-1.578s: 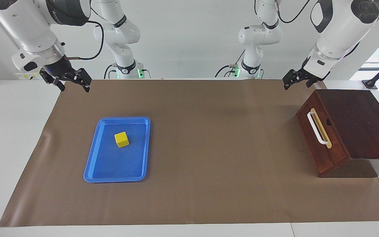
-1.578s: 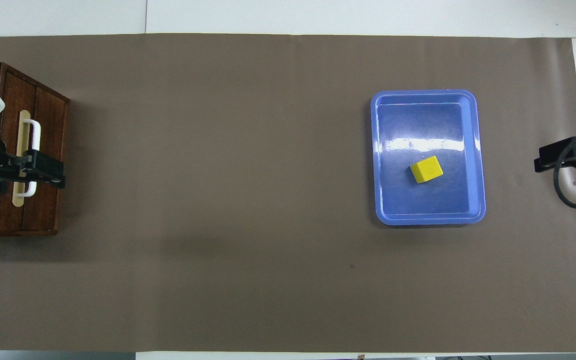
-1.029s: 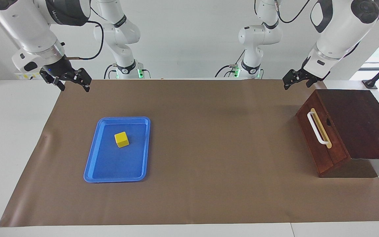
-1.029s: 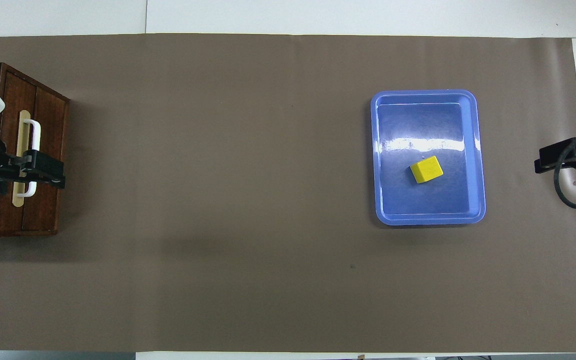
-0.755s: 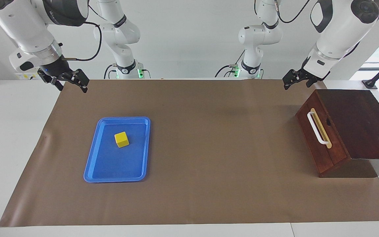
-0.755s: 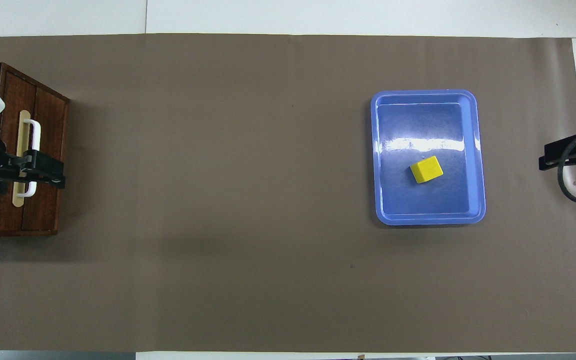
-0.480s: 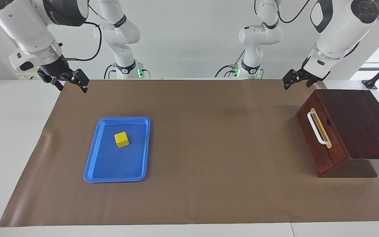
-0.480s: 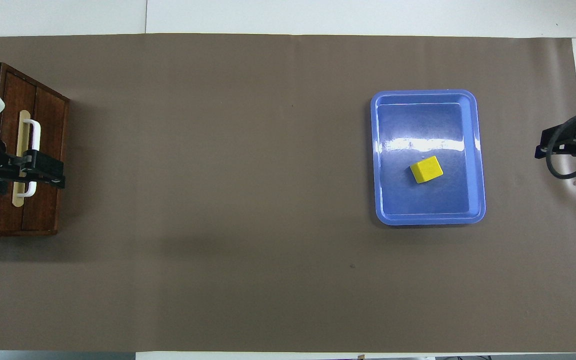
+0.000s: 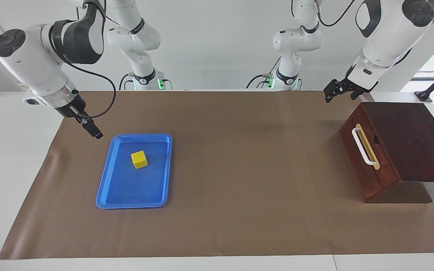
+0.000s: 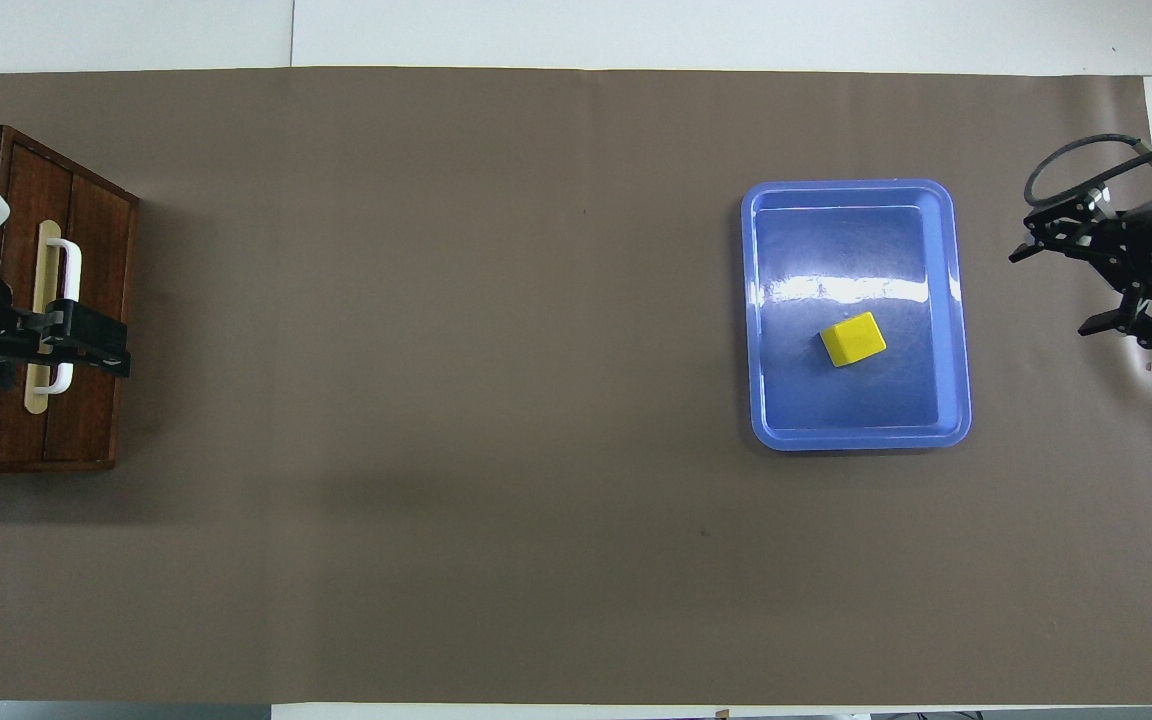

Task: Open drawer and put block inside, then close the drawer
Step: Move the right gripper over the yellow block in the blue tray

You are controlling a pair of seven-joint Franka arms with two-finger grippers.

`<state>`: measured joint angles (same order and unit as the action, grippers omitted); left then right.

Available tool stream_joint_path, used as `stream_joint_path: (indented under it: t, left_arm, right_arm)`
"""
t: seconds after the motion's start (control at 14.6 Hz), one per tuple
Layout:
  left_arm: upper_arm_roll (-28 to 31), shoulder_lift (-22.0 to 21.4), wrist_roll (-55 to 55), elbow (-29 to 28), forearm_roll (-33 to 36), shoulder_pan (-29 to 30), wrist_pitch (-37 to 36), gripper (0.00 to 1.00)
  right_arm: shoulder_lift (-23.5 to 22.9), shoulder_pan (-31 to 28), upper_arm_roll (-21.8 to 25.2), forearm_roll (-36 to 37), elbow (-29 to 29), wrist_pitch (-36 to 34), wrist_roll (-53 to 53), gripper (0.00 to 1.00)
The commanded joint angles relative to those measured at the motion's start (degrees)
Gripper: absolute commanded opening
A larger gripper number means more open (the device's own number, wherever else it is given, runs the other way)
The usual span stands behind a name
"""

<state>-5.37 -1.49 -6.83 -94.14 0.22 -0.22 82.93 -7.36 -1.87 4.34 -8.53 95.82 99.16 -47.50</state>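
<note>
The yellow block (image 9: 139, 159) lies in a blue tray (image 9: 134, 205) toward the right arm's end of the table; it also shows in the overhead view (image 10: 853, 338). The drawer (image 9: 367, 169) is shut in its dark wooden box, white handle (image 9: 364, 147) facing the tray. My right gripper (image 9: 95, 133) is open and empty, tilted down over the mat just beside the tray's outer side; the overhead view shows its fingers spread (image 10: 1051, 292). My left gripper (image 9: 340, 97) is open and empty, raised in the air by the middle of the box's handle side; in the overhead view it (image 10: 121, 358) covers part of the handle (image 10: 66, 280).
A brown mat (image 9: 239, 169) covers the table between tray and box. The box top (image 9: 413, 139) is flat. Two other robot arms stand at the table's robot edge.
My right arm has swung down and toward the tray, its gripper now lower in the air by the tray's outer side. The left arm, block, tray and drawer have not moved.
</note>
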Motion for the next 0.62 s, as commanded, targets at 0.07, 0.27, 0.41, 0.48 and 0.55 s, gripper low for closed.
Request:
stream_joint_path:
  t: [0.07,0.27,0.41,0.48,0.55]
  left_arm:
    - [-0.1,-1.1,0.7,-0.3,-0.5,0.4,-0.7,1.00]
    - [-0.1,-1.1,0.6,-0.3,-0.5,0.4,-0.6,1.00]
    - [-0.1,-1.1,0.7,-0.3,-0.5,0.4,-0.7,1.00]
    - [-0.1,-1.1,0.7,-0.3,-0.5,0.4,-0.7,1.00]
    - [-0.1,-1.1,0.7,-0.3,-0.5,0.4,-0.7,1.00]
  right_arm:
    - [-2.8,-1.8,-0.4,-7.1,0.9,2.6,-10.8,0.95]
    - [-5.0,-2.8,-0.3,-13.1,1.6,4.7,-13.1,0.95]
    - [-5.3,-2.3,-0.3,-16.1,5.0,8.4,-13.4,0.95]
    - [-6.5,-2.5,-0.3,-17.7,5.2,8.8,-13.4,0.95]
    - [-8.1,-2.8,-0.3,-19.1,5.1,8.9,-13.1,0.95]
